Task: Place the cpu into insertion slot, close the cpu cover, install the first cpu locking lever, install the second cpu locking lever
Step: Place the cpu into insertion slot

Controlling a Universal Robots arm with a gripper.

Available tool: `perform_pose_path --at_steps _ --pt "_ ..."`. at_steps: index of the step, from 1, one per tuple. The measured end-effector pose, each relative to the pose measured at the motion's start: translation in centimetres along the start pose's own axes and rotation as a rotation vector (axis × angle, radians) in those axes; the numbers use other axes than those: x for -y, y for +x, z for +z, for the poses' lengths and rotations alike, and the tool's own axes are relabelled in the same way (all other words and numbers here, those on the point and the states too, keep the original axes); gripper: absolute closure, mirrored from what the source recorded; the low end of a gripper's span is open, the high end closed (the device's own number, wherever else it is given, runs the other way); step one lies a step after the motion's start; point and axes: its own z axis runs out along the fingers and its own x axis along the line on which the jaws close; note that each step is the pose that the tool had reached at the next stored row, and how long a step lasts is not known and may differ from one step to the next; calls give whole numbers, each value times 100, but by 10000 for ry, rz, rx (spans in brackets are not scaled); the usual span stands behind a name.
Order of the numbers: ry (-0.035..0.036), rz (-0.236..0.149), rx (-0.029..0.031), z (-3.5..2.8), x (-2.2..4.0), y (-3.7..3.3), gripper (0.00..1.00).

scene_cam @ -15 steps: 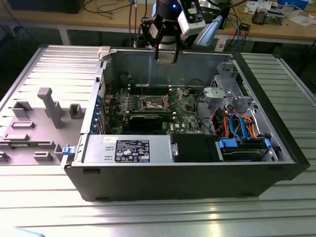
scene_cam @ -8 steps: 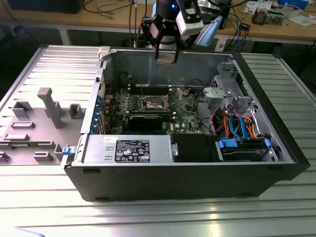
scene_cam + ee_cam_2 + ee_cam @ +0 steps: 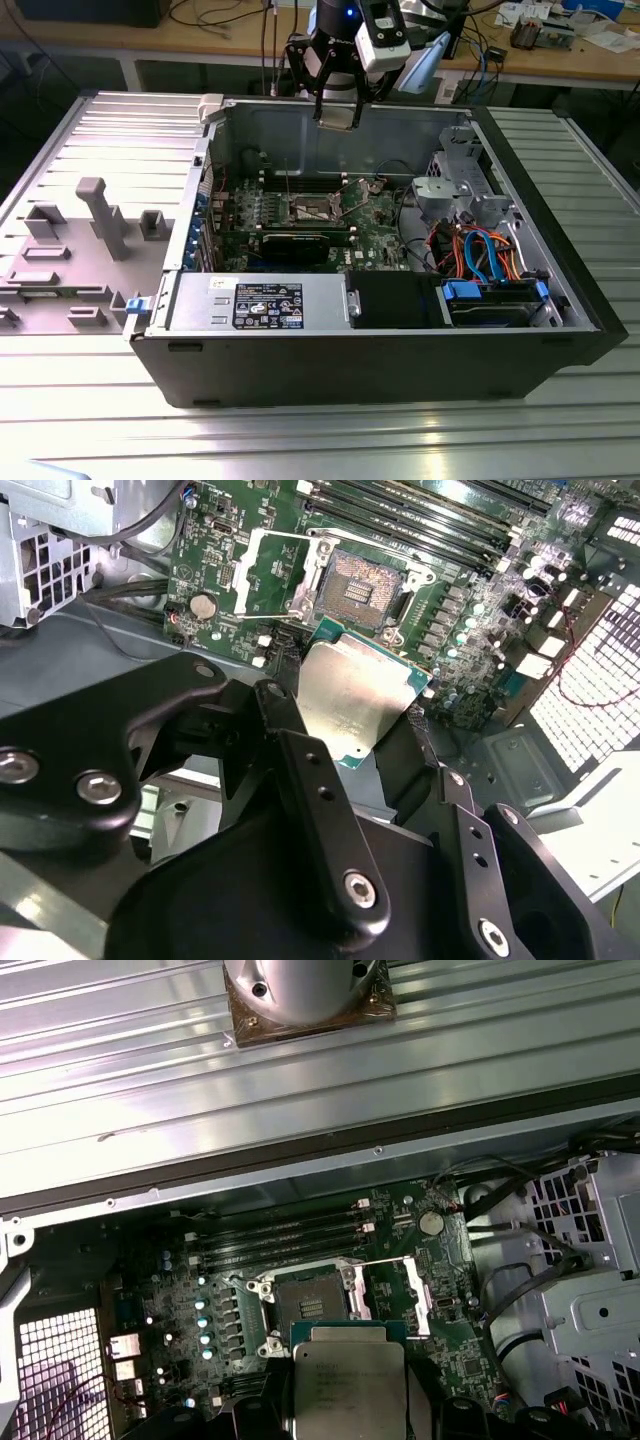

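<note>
I saw a ribbed metal surface [image 3: 560, 440] carrying everything. On it lay a black desktop computer case [image 3: 350, 360], set on its side with the panel off, so the inside faced up. On the exterior view's left of the case sat a grey moulded fixture plate [image 3: 60, 275] with posts and pockets; I could not tell whether any pocket held anything.

Inside the case, along the near wall, were a silver power supply [image 3: 200, 300], a black box [image 3: 395, 300] beside it, and a drive bay with a blue caddy [image 3: 495, 300]. Orange and blue cables [image 3: 480, 250] ran just behind that bay. The green motherboard [image 3: 385, 235] covered the case floor, with a long black graphics card [image 3: 300, 243] standing across it and memory slots [image 3: 280, 1235] along its far edge.

Near the middle of the board sat the insertion slot [image 3: 308, 208]. In both wrist views the slot [image 3: 365, 585] [image 3: 308, 1305] was bare, its contact field exposed and nothing seated in it. The cpu cover [image 3: 270, 575] [image 3: 400, 1295] stood swung open to one side of the slot, clear of the socket.

The tool [image 3: 338, 115] hung well above the board, over the case's far wall in the exterior view. Its black fingers [image 3: 300, 770] were pressed in on the cpu [image 3: 355, 695] [image 3: 348, 1385], pinching it by opposite edges with the dull metal top facing the wrist cameras. The chip hung apart from the slot, touching neither the slot nor the cover.
</note>
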Motion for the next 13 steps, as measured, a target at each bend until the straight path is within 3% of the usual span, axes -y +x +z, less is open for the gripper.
perform_pose_path --at_steps 8,13 --pt "0 21 2 0 0 0 46" --pt "-6 316 28 0 0 0 46"
